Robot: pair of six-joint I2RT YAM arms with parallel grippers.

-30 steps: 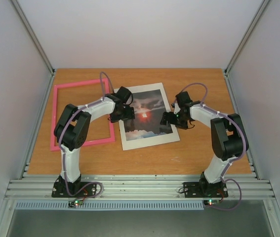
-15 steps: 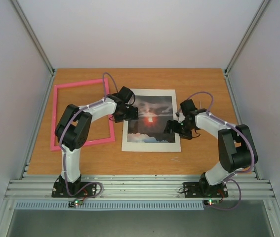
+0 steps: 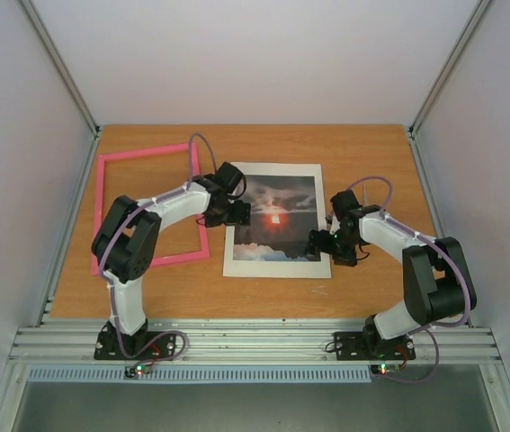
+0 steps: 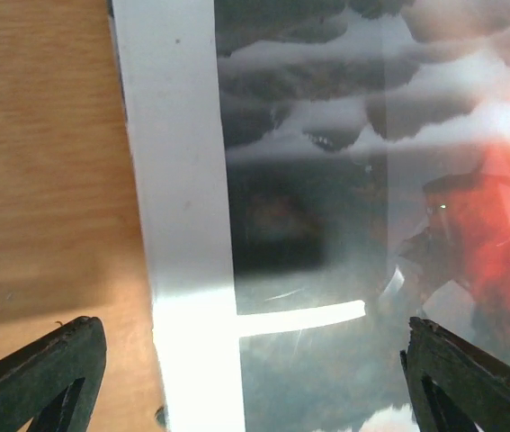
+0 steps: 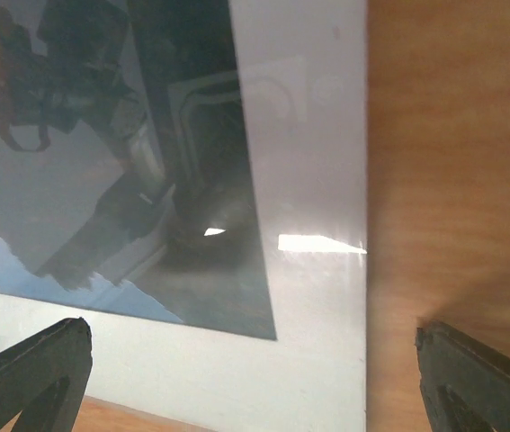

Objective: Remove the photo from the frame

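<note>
Over to the bench [image 3: 371,153]: orange-brown wood grain, level, bare along the far edge. On the left half, lying flat, the frame [image 3: 169,259], thin and bright pink, plain wood showing through its opening. Just to the right, near the middle, the photo [image 3: 277,236], flat and face up, red-orange sun among dark clouds, pale blue at the near end. All round it a white margin [image 3: 277,269], sides roughly in line with the bench edges. Narrow strip of wood between frame and photo at the near corner. Up close, glossy glare across the print.
</note>
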